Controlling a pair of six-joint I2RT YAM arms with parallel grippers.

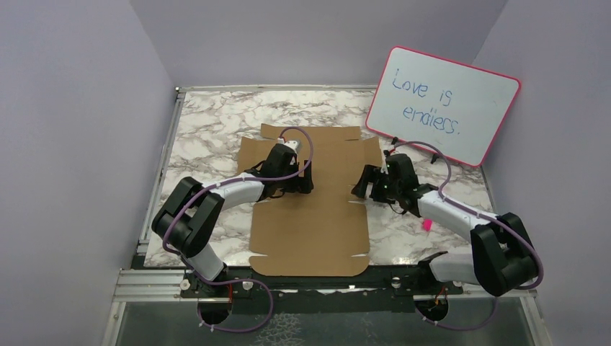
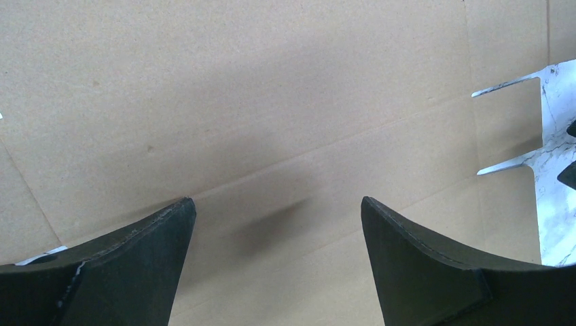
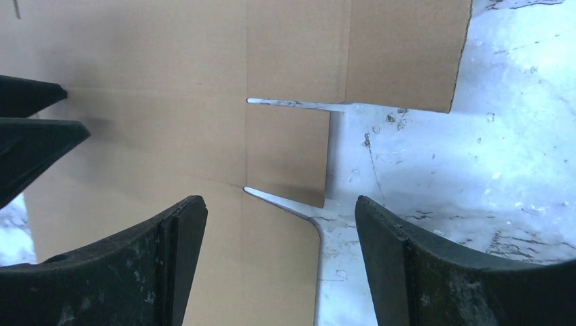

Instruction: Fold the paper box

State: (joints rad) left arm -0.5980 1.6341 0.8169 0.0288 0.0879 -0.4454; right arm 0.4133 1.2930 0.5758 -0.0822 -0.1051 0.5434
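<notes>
The paper box is a flat brown die-cut sheet lying on the marble table, flaps and slits along its edges. My left gripper hovers over its upper middle, open, with only bare cardboard between the fingers. My right gripper stands open over the sheet's right edge. In the right wrist view one finger is above the cardboard and the other over the table, with a small side tab between two slits just ahead. Nothing is held.
A pink-rimmed whiteboard with blue writing leans at the back right. A small pink object lies on the marble table beside the right arm. Grey walls enclose the table on three sides.
</notes>
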